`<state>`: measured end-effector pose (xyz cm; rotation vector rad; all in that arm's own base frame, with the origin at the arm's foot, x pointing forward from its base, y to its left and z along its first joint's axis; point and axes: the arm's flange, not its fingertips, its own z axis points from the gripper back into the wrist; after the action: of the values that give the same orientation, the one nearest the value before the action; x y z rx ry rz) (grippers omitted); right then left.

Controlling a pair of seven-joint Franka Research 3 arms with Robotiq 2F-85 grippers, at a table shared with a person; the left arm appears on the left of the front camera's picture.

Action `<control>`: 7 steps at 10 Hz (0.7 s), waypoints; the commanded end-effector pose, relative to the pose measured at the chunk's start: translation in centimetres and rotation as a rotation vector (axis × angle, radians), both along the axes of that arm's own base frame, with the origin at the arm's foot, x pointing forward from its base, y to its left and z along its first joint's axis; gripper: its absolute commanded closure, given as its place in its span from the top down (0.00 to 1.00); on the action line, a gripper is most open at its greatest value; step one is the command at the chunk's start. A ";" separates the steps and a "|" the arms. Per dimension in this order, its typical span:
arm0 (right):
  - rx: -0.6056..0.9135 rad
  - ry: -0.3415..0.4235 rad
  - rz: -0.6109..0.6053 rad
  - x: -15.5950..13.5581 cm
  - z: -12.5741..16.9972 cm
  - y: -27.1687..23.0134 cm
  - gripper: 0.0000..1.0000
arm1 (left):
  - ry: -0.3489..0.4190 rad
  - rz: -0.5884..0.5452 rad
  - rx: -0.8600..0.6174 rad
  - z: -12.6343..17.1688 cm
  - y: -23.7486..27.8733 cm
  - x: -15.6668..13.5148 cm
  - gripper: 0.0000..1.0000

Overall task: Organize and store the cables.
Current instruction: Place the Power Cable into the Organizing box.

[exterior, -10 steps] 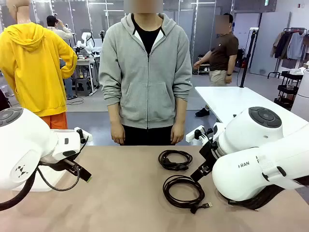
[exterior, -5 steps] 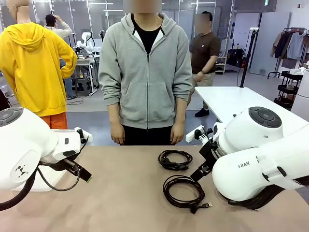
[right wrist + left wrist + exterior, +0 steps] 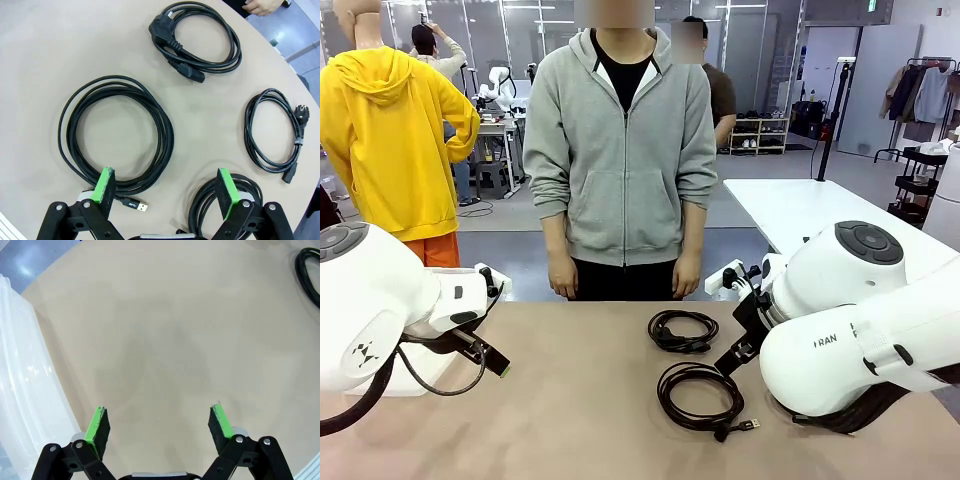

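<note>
Several cables lie as black coils on the tan table. In the right wrist view a large coil with a USB end (image 3: 116,134) lies just ahead of my open right gripper (image 3: 165,189). A power-cord coil (image 3: 197,37) is farther off, another coil (image 3: 272,130) lies to the right, and one more coil (image 3: 227,197) is half hidden behind the right finger. The front view shows the USB coil (image 3: 700,396) and the power-cord coil (image 3: 682,331) beside my right gripper (image 3: 732,356). My left gripper (image 3: 159,425) stands open over bare table, with nothing between its pads; it is also in the front view (image 3: 492,358).
A translucent white bin (image 3: 20,390) stands at the left of the left wrist view. A person in a grey hoodie (image 3: 625,150) stands at the far edge with arms down; a hand (image 3: 265,6) shows at the table's rim. The table's left half (image 3: 570,400) is bare but for the bin.
Neither arm nor any cable has moved. Someone in the background has walked to the left behind the person in grey.
</note>
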<state>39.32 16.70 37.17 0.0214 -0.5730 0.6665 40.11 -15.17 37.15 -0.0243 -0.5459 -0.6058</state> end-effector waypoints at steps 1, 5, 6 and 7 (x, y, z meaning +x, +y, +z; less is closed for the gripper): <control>0.001 0.001 -0.002 0.0 0.0 0.0 1.00 | 0.000 0.002 -0.001 0.0 0.1 0.0 1.00; 0.017 -0.015 0.035 0.0 2.1 -0.7 1.00 | -0.045 -0.033 -0.012 1.9 0.3 0.3 1.00; 0.012 -0.016 0.062 -0.1 4.2 -1.7 1.00 | -0.062 -0.070 -0.045 4.1 0.8 0.2 1.00; 0.010 -0.016 0.091 -0.1 7.1 -2.8 1.00 | -0.060 -0.087 -0.054 6.9 1.7 0.0 1.00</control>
<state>39.25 15.88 41.01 0.0262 -0.6055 0.7009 40.30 -15.18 41.11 -0.0421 -0.6215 -0.6402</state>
